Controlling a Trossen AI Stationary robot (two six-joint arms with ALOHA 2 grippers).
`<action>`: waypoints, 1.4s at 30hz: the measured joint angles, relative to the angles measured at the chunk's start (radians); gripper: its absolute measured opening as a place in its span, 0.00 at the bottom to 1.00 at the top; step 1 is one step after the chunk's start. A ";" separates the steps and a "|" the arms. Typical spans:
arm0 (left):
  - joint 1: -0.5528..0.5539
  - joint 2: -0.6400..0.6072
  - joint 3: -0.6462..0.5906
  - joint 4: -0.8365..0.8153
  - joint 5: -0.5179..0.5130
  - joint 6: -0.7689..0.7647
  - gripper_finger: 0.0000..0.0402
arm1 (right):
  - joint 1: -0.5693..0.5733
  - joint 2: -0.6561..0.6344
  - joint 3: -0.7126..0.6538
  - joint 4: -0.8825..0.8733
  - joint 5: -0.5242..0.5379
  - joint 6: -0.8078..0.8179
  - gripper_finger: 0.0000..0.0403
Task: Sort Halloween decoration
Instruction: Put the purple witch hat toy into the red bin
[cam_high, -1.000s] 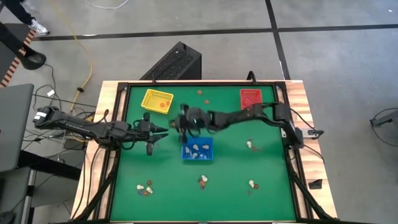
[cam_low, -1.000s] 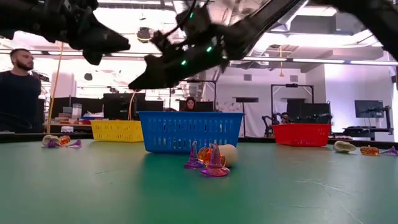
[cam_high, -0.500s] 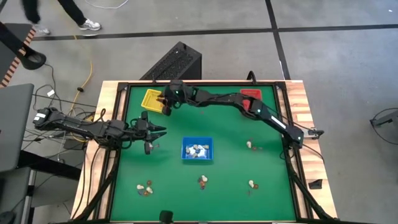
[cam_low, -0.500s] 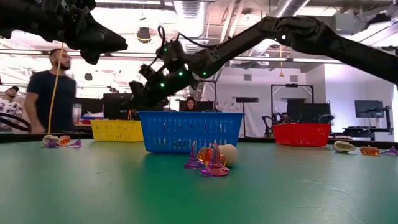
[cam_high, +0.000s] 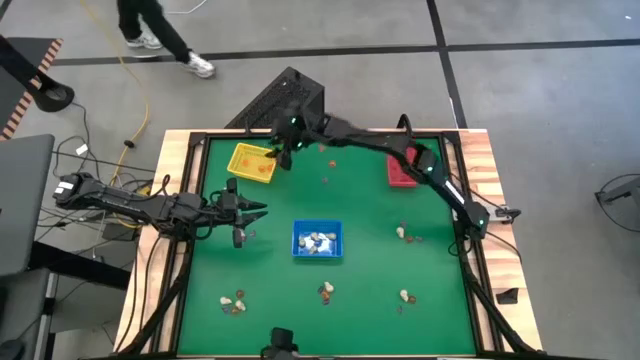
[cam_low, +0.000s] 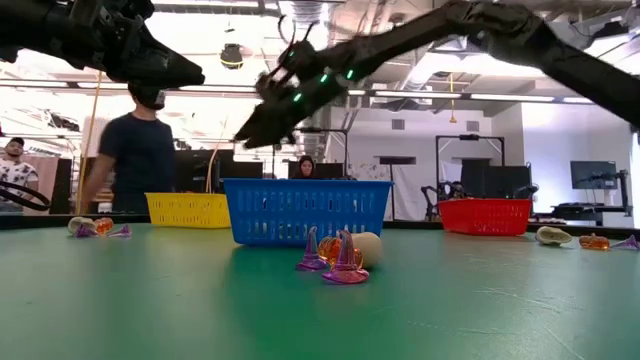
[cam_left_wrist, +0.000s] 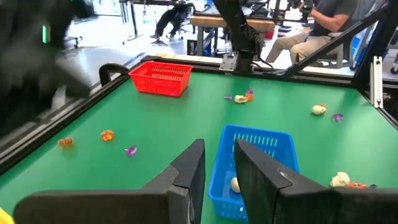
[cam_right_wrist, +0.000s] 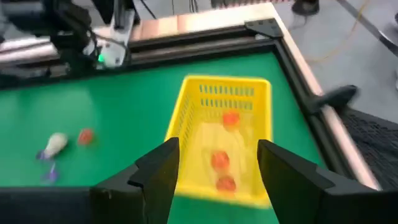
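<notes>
Right end effector (cam_high: 281, 158), fingers spread and empty, hovers over the yellow tray (cam_right_wrist: 219, 138), where orange Halloween decoration (cam_right_wrist: 220, 160) pieces lie; more trinkets sit in the blue tray (cam_high: 317, 240) and scattered on the green desk (cam_high: 370, 210). Retreat upward, clearing the rim. Its arm stretches far across; left end effector (cam_high: 262, 210) waits nearly closed, empty.

Both arms are dark, slim and jointed, black all over. The right arm (cam_high: 400, 160) carries small green lights near its wrist. The left arm (cam_high: 130, 203) trails black cables. Each pincer has two flat, dark, wedge-shaped fingers (cam_right_wrist: 158, 177).
</notes>
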 joint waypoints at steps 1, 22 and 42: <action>0.000 0.000 0.000 0.000 0.000 0.000 0.19 | -0.007 -0.028 0.001 -0.051 -0.007 -0.020 0.62; 0.074 0.244 0.093 0.052 -0.031 -0.082 0.19 | 0.022 -0.950 -0.970 -0.395 -0.069 0.001 0.55; 0.294 0.858 0.581 -0.190 0.286 -0.074 0.19 | 0.627 -1.517 -1.843 0.490 0.446 0.291 0.55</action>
